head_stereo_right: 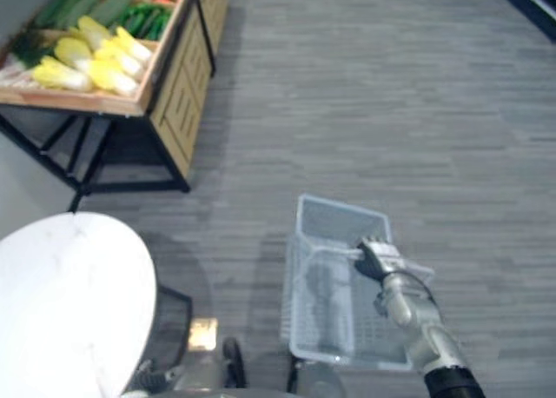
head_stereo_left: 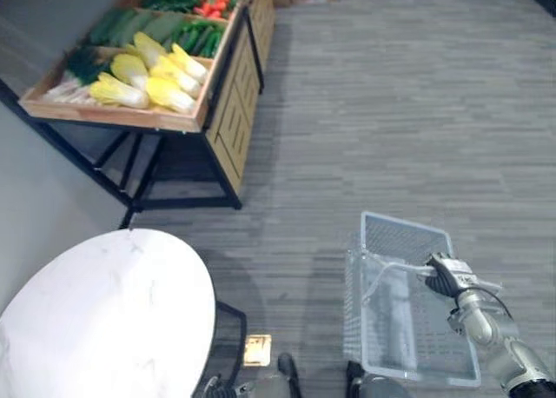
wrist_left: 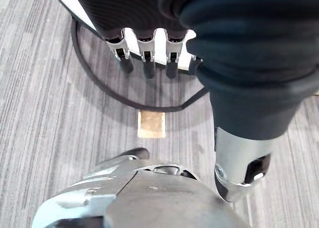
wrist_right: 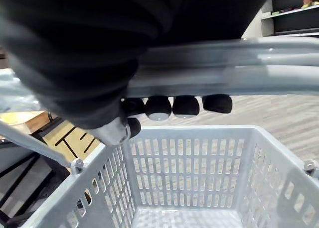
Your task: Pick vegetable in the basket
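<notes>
Right hand: the right hand is clenched on the basket's handle; in the right wrist view its dark fingertips curl under the grey bar.
Basket: a pale grey plastic basket with slotted walls hangs from that grip at the robot's right front, over the carpet. Its handle is raised across the open top.
Left hand: the left hand hangs low with its fingers loose and pointing down, grasping nothing. It sits just beside the black ring base of the table.
Vegetables: they lie in the tilted wooden tray of a produce stand at the far left, well apart from the basket. The yellow-white cabbages are nearest the tray's front lip, with long green vegetables behind them and red-orange ones further back.
Stand: black metal legs carry the tray, with a slatted wooden cabinet at its side.
Table: a round white marble-look table stands at the near left, between the robot and the stand.
Floor: grey striped carpet, with a small tan square near the table's base.
</notes>
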Available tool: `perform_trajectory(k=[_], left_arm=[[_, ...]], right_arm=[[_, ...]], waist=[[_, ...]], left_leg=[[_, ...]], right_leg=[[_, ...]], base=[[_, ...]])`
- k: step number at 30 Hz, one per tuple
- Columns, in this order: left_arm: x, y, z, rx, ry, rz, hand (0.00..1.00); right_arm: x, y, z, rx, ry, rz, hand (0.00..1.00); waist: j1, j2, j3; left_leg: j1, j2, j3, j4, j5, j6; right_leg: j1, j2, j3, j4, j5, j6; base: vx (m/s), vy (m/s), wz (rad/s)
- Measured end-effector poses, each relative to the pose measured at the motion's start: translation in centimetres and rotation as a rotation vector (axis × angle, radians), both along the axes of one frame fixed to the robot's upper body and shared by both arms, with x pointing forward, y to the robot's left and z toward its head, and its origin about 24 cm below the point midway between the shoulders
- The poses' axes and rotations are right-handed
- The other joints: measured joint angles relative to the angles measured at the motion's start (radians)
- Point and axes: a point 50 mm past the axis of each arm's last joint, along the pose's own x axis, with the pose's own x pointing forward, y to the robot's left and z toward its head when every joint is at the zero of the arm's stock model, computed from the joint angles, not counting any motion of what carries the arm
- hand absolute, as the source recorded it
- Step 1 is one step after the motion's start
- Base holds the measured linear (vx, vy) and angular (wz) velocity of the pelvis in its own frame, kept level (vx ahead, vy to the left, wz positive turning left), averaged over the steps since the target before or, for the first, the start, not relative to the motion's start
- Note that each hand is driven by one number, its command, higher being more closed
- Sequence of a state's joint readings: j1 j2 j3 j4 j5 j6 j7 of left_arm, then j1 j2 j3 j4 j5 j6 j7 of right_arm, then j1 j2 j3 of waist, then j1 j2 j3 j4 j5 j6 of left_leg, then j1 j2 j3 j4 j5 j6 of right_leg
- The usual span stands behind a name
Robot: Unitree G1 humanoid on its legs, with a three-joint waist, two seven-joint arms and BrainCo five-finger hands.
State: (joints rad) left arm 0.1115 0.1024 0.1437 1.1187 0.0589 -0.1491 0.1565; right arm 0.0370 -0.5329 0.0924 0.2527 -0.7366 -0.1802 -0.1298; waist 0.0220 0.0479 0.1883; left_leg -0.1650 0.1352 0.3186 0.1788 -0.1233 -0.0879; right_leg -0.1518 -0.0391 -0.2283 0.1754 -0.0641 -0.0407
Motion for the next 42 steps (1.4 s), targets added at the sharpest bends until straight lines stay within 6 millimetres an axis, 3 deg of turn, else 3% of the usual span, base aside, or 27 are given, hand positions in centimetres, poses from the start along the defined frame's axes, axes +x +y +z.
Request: perform_trajectory(k=[1,2,3,5,6,8,9,11,13,14,15,16,18,19,22,24,26,27,29,30,32,36,38,39,40,41,42], left_arm=[[0.3,0.1,0.1,0.003,-0.016,0.005,0.00],[0.3,0.2,0.2,0.002,-0.021,0.022,0.00],[0.0,0.4,0.2,0.006,-0.018,0.045,0.00],[-1.6,0.2,-0.2,-0.001,0.022,0.061,0.00],[-3.0,-0.2,-0.4,-0.011,0.057,0.071,0.00],[-4.4,0.1,-0.5,0.005,0.100,0.069,0.00],[-4.0,0.2,-0.5,0.011,0.095,0.065,0.00],[-3.2,1.2,-0.2,0.051,0.086,-0.001,0.00],[-2.2,1.9,0.2,0.088,0.059,-0.064,0.00],[-1.9,1.9,0.3,0.093,0.048,-0.079,0.00],[-1.2,2.0,0.5,0.102,0.026,-0.099,0.00],[-0.4,1.9,0.7,0.105,0.005,-0.112,0.00],[0.5,1.7,0.9,0.103,-0.021,-0.114,0.00],[0.8,1.6,0.9,0.101,-0.034,-0.114,0.00],[1.3,1.4,1.1,0.098,-0.054,-0.117,0.00],[1.2,1.4,1.0,0.098,-0.044,-0.118,0.00],[0.8,2.2,1.1,0.114,-0.029,-0.120,0.00],[1.0,1.8,0.9,0.103,-0.019,-0.119,0.00],[1.3,0.7,0.7,0.073,-0.028,-0.124,0.00],[1.3,0.6,0.6,0.067,-0.025,-0.123,0.00],[1.3,0.6,0.6,0.067,-0.028,-0.119,0.00],[1.1,0.8,0.6,0.068,-0.025,-0.090,0.00],[1.1,0.8,0.6,0.067,-0.031,-0.076,0.00],[1.1,1.1,0.7,0.073,-0.030,-0.076,0.00],[1.2,1.2,0.7,0.076,-0.033,-0.075,0.00],[1.4,1.2,0.8,0.078,-0.045,-0.078,0.00],[1.8,1.0,0.9,0.075,-0.061,-0.080,0.00]], right_arm=[[0.0,0.0,0.0,-0.002,0.000,-0.001,1.00],[0.3,0.2,0.0,-0.005,0.000,0.002,1.00],[0.3,0.5,-0.2,-0.010,0.011,0.018,1.00],[0.8,0.9,0.2,-0.009,-0.005,0.042,1.00],[1.2,1.4,0.4,-0.002,-0.019,0.064,1.00],[0.5,2.3,-0.5,0.026,0.009,0.084,1.00],[0.0,2.4,-1.0,0.037,0.026,0.080,1.00],[0.1,3.0,-1.2,0.057,0.025,0.078,1.00],[0.0,3.4,-1.8,0.083,0.043,0.062,1.00],[-0.1,3.4,-1.9,0.084,0.048,0.059,1.00],[-0.1,3.4,-1.9,0.082,0.047,0.059,1.00],[0.1,3.4,-1.8,0.081,0.034,0.055,1.00],[0.6,3.4,-1.4,0.082,0.009,0.052,1.00],[0.8,3.4,-1.2,0.082,0.003,0.052,1.00],[1.1,3.4,-0.9,0.080,-0.011,0.046,1.00],[0.7,3.0,-1.2,0.091,-0.004,0.009,1.00],[0.1,2.7,-1.7,0.109,0.012,-0.027,1.00],[-0.3,2.0,-2.2,0.101,0.032,-0.061,1.00],[-0.4,1.7,-2.2,0.084,0.037,-0.080,1.00],[-0.7,1.2,-2.3,0.082,0.040,-0.104,1.00],[-1.0,0.4,-2.3,0.076,0.041,-0.139,1.00],[-1.4,-0.4,-2.9,0.061,0.073,-0.170,1.00],[-1.6,0.0,-3.3,0.057,0.089,-0.151,1.00],[-1.8,0.2,-3.4,0.065,0.095,-0.144,1.00],[-1.8,0.2,-3.4,0.070,0.093,-0.145,1.00],[-1.8,0.1,-3.2,0.081,0.082,-0.155,1.00],[-1.8,-0.1,-3.2,0.086,0.079,-0.165,1.00]], waist=[[0.007,-0.004,0.011],[0.019,0.004,0.029],[0.024,-0.009,0.033],[0.038,0.000,0.020],[0.047,0.023,0.006],[0.057,-0.017,-0.028],[0.046,-0.053,-0.049],[0.043,-0.084,-0.048],[0.031,-0.110,-0.044],[0.031,-0.112,-0.043],[0.031,-0.112,-0.041],[0.031,-0.112,-0.040],[0.026,-0.104,-0.033],[0.021,-0.101,-0.030],[0.006,-0.094,-0.023],[0.009,-0.120,-0.024],[0.004,-0.148,-0.027],[0.019,-0.113,-0.021],[0.008,-0.079,-0.016],[0.004,-0.065,-0.021],[0.000,-0.055,-0.026],[0.004,-0.050,-0.025],[0.009,-0.045,-0.020],[0.011,-0.064,-0.009],[0.012,-0.068,-0.008],[0.010,-0.059,-0.013],[0.010,-0.056,-0.015]], left_leg=[[-0.010,0.002,0.006,0.071,-0.019,-0.004],[-0.066,0.039,0.000,0.252,-0.027,0.012],[-0.136,0.032,-0.033,0.345,-0.062,0.002],[-0.144,0.001,-0.129,0.206,-0.047,0.018],[-0.136,0.013,-0.151,0.134,0.010,0.036],[-0.104,-0.024,-0.111,0.117,-0.008,0.065],[-0.096,-0.056,-0.101,0.096,-0.011,0.087],[-0.061,-0.069,-0.082,0.087,-0.022,0.106],[0.023,-0.075,-0.080,0.072,-0.037,0.126],[0.053,-0.072,-0.082,0.056,-0.038,0.128],[0.104,-0.073,-0.087,0.023,-0.042,0.130],[0.153,-0.071,-0.089,-0.007,-0.042,0.130],[0.203,-0.060,-0.095,-0.034,-0.042,0.130],[0.212,-0.053,-0.099,-0.039,-0.042,0.129],[0.225,-0.013,-0.113,-0.038,-0.042,0.126],[0.236,0.000,-0.132,-0.038,-0.059,0.068],[0.258,0.000,-0.170,-0.039,-0.105,-0.012],[0.271,0.042,-0.194,-0.046,-0.145,-0.072],[0.254,0.092,-0.217,-0.057,-0.105,-0.077],[0.254,0.113,-0.233,-0.070,-0.052,-0.099],[0.252,0.133,-0.253,-0.067,-0.017,-0.113],[0.071,0.184,-0.334,0.268,0.016,-0.106],[0.002,0.206,-0.329,0.407,0.114,-0.098],[-0.033,0.216,-0.304,0.472,0.179,-0.079],[-0.055,0.220,-0.275,0.493,0.162,-0.071],[-0.111,0.224,-0.193,0.505,0.096,-0.046],[-0.149,0.213,-0.102,0.461,0.048,-0.002]], right_leg=[[0.026,-0.004,0.008,-0.025,-0.041,0.022],[0.091,0.013,0.045,-0.099,-0.033,0.026],[0.123,0.008,0.062,-0.133,-0.020,0.034],[0.142,0.003,0.104,-0.146,-0.029,0.051],[0.136,0.013,0.140,-0.117,-0.058,0.069],[0.105,-0.040,0.167,-0.024,-0.123,0.096],[0.062,-0.070,0.165,0.068,-0.142,0.120],[-0.034,-0.093,0.169,0.298,-0.138,0.134],[-0.115,-0.115,0.188,0.566,-0.019,0.269],[-0.130,-0.122,0.180,0.621,0.017,0.269],[-0.158,-0.144,0.143,0.716,0.002,0.236],[-0.179,-0.172,0.080,0.758,-0.041,0.175],[-0.194,-0.195,-0.006,0.697,-0.089,0.101],[-0.195,-0.194,-0.031,0.645,-0.097,0.088],[-0.196,-0.185,-0.068,0.272,-0.070,0.110],[-0.188,-0.203,0.009,-0.007,0.078,0.138],[-0.162,-0.234,0.051,-0.073,0.202,0.128],[-0.161,-0.208,0.038,-0.024,0.215,0.194],[-0.172,-0.177,-0.002,0.021,0.161,0.160],[-0.170,-0.167,-0.038,0.058,0.119,0.148],[-0.151,-0.161,-0.069,0.078,0.085,0.140],[-0.065,-0.137,-0.162,0.052,0.026,0.119],[0.017,-0.125,-0.204,0.005,0.022,0.113],[0.072,-0.132,-0.233,-0.047,0.021,0.112],[0.093,-0.135,-0.248,-0.067,0.021,0.112],[0.120,-0.141,-0.293,-0.100,0.022,0.113],[0.140,-0.143,-0.334,-0.130,0.029,0.119]], base=[[0.28,0.134,-0.25],[0.25,0.106,-0.25],[0.19,0.116,-0.42],[0.18,0.131,-0.71],[0.33,0.261,-1.00],[0.40,0.227,-0.51],[0.38,0.107,0.07],[0.37,0.101,0.04],[0.35,0.071,0.12],[0.33,0.017,0.12],[0.33,-0.020,0.11],[0.32,-0.041,0.12],[0.27,-0.090,0.08],[0.32,-0.201,0.20],[0.25,-0.229,0.30],[0.28,-0.333,0.42],[0.32,-0.461,0.54],[0.29,-0.488,0.57],[0.25,-0.433,0.45],[0.22,-0.389,0.51],[0.17,-0.307,0.49],[0.10,-0.175,0.54],[0.12,-0.163,0.59],[0.11,-0.112,0.60],[0.14,-0.111,0.81],[0.12,-0.060,0.90],[0.12,-0.025,0.92]])
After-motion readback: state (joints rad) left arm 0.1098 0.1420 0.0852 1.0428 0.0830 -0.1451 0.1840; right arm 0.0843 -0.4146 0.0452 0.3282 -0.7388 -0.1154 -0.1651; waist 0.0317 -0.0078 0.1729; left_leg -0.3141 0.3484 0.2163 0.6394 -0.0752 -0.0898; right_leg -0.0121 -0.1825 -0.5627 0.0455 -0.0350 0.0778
